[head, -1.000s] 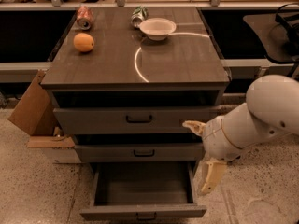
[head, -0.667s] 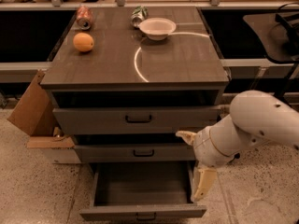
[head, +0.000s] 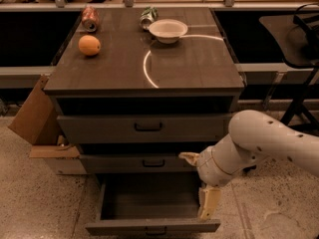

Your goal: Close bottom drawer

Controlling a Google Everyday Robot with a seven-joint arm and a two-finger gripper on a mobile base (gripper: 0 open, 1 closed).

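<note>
The bottom drawer (head: 152, 226) of the grey-brown cabinet is pulled far out, and its plain grey inside (head: 147, 195) is empty. Its small dark handle sits at the centre of the front, at the frame's lower edge. My gripper (head: 199, 180) is over the drawer's right side, at the end of the white arm (head: 259, 141) that comes in from the right. It is open and empty: one fingertip (head: 188, 157) is in front of the middle drawer (head: 142, 163), the other (head: 209, 203) hangs down by the bottom drawer's right wall.
The top drawer (head: 147, 127) stands slightly out. On the cabinet top (head: 189, 63) are an orange (head: 89, 45), a white bowl (head: 168, 30) and two cans (head: 90, 18). A cardboard box (head: 37, 118) leans at the left. A dark stand (head: 299, 83) is at the right.
The arm has swung left, bringing the gripper from beside the cabinet's right edge to over the open bottom drawer's right side. The drawer has not moved.
</note>
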